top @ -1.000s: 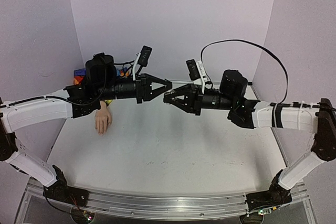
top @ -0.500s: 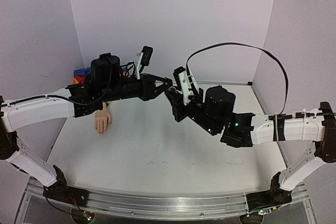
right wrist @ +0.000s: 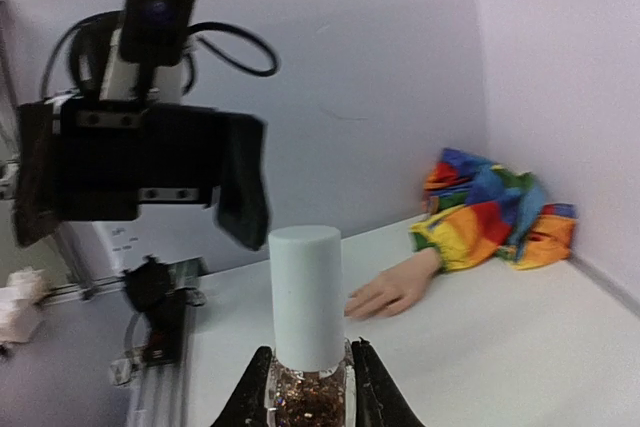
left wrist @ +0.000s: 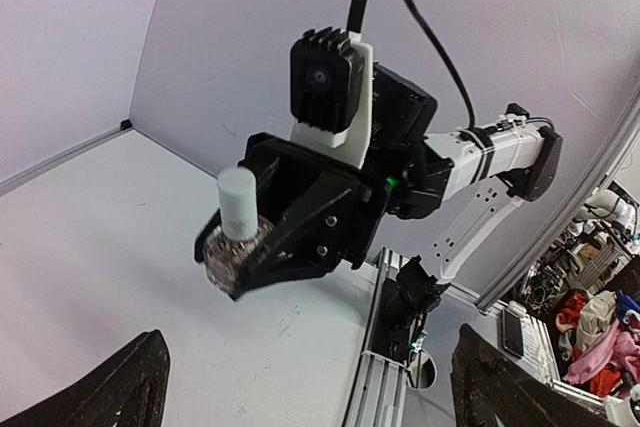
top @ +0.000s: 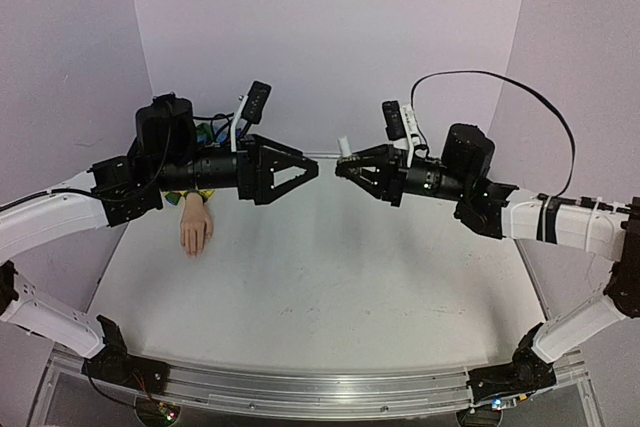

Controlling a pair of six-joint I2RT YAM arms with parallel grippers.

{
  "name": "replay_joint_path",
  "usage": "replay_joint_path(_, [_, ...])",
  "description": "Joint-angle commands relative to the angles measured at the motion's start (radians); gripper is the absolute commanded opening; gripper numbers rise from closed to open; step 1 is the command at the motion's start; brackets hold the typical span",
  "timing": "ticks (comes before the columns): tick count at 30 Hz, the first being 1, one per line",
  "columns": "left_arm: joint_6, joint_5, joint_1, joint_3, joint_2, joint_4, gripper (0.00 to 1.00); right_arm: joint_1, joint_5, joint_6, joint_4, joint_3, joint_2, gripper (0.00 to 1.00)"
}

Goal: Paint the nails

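My right gripper is shut on a small glitter-filled bottle with a white cap, held above the table. The cap is on, and the bottle points up. My left gripper is open and hangs a short gap away from the cap; its fingers stand wide apart with nothing between them. The pale mannequin hand lies flat at the back left, its rainbow sleeve against the wall. The nails on its fingertips are too small to make out.
Purple walls close in the white table at the back and on both sides. An aluminium rail runs along the near edge by the arm bases. A black cable loops above my right arm.
My left gripper has opened and drawn back left from the bottle's cap. My right arm twisted down, then swung back up and right, still holding the bottle.
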Motion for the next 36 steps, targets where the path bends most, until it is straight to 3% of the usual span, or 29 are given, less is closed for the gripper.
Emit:
replay_joint_path(1, [0.017, 0.059, 0.006, -0.003, -0.041, 0.033, 0.99, 0.005, -0.478, 0.215, 0.184, 0.074, 0.037, 0.0])
replay_joint_path(12, [-0.02, 0.191, 0.002, 0.073, 0.057, 0.094, 0.82, 0.006, -0.537, 0.409, 0.421, 0.081, 0.155, 0.0])
replay_joint_path(17, [-0.025, 0.196, 0.002, 0.112, 0.097, 0.104, 0.71, 0.006, -0.547, 0.413, 0.436, 0.082, 0.17, 0.0])
replay_joint_path(29, [-0.037, 0.162, 0.0, 0.151, 0.166, 0.102, 0.23, 0.006, -0.537, 0.389, 0.427, 0.076, 0.169, 0.0])
replay_joint_path(33, [-0.039, 0.14, 0.0, 0.139, 0.161, 0.102, 0.07, 0.006, -0.416, 0.221, 0.241, 0.095, 0.14, 0.0])
replay_joint_path(36, [-0.039, 0.087, 0.0, 0.116, 0.147, 0.095, 0.01, 0.006, -0.139, 0.062, 0.006, 0.109, 0.081, 0.0])
